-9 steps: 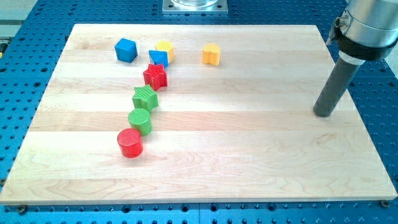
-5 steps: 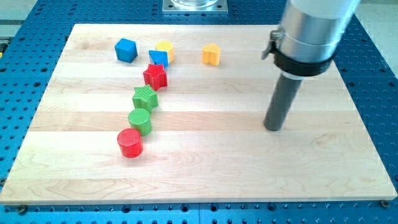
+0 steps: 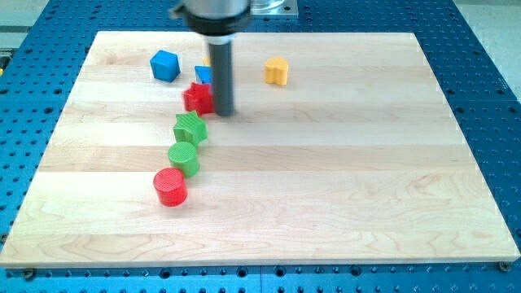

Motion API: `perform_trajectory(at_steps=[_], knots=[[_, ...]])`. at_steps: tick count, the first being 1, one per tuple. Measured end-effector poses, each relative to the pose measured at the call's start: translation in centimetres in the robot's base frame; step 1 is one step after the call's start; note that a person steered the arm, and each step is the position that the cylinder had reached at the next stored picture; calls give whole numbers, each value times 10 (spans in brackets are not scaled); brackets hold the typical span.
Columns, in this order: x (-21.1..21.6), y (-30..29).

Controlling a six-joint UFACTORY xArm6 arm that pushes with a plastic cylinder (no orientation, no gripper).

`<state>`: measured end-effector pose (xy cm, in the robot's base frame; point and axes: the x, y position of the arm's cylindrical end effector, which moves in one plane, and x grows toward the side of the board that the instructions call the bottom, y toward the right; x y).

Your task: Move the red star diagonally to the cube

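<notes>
While you watch, my tip (image 3: 223,111) presses against the right side of the red star (image 3: 197,98), just below-right of the blue cube (image 3: 165,65). Its points splay evenly, showing no long axis. No jaws exist on this rod.

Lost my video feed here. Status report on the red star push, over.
My tip down at the red star's right side, apparently touching. Blue cube up-left of the star, open path. Small blue block and yellow block crowd behind the rod.
</notes>
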<state>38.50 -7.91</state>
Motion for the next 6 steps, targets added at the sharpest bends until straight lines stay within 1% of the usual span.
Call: perform_trajectory(at_steps=[1, 2, 3, 4, 5, 6], knots=[[-29, -55], [-15, -98], [8, -108], [-33, -155], [-57, -162], [-13, -176]])
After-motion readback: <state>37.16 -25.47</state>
